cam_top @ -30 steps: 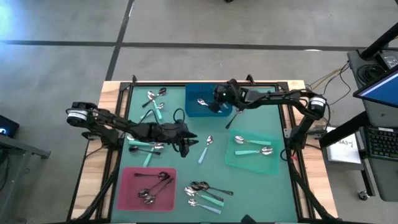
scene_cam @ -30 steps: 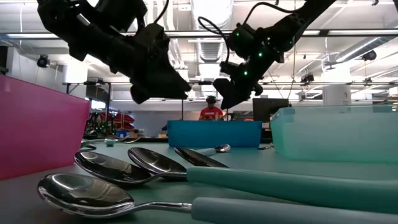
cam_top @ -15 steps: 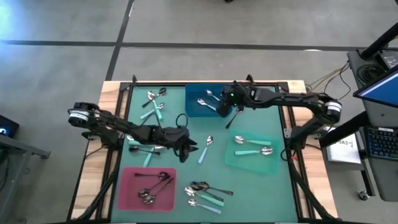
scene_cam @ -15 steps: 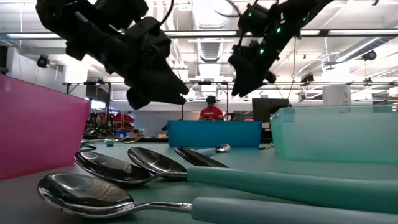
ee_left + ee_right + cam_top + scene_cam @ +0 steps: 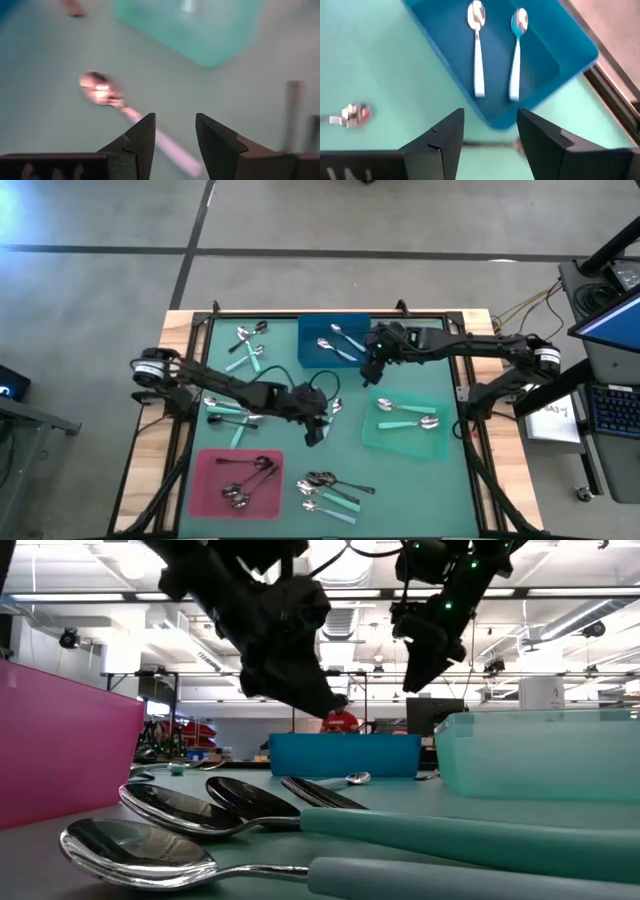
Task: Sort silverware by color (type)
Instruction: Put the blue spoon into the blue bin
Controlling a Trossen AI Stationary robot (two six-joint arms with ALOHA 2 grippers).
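Observation:
A lone spoon (image 5: 336, 408) with a pale handle lies flat on the green mat at mid-table. My left gripper (image 5: 318, 430) hovers open just above it; in the left wrist view the spoon's bowl (image 5: 101, 90) lies ahead of the fingers and its handle runs between them. My right gripper (image 5: 371, 372) hangs open, with nothing between its fingers, beside the near right corner of the blue tray (image 5: 312, 356). Two spoons (image 5: 477, 50) (image 5: 516, 55) lie side by side in that tray. Other spoons lie in the teal tray (image 5: 402, 442) and the pink tray (image 5: 205, 485).
Loose spoons lie in heaps at the far left (image 5: 248, 345), at the left (image 5: 228, 416) and by the near edge (image 5: 330, 490); the near heap fills the low view's foreground (image 5: 200, 815). A black frame borders the mat. A person in red (image 5: 341, 720) stands far behind the table.
A second spoon now lies in the blue tray, where one lay before. My right gripper has risen and drawn back off the tray toward the table's right and near side. My left gripper has gone toward the near edge, over the lone spoon, and tipped downward.

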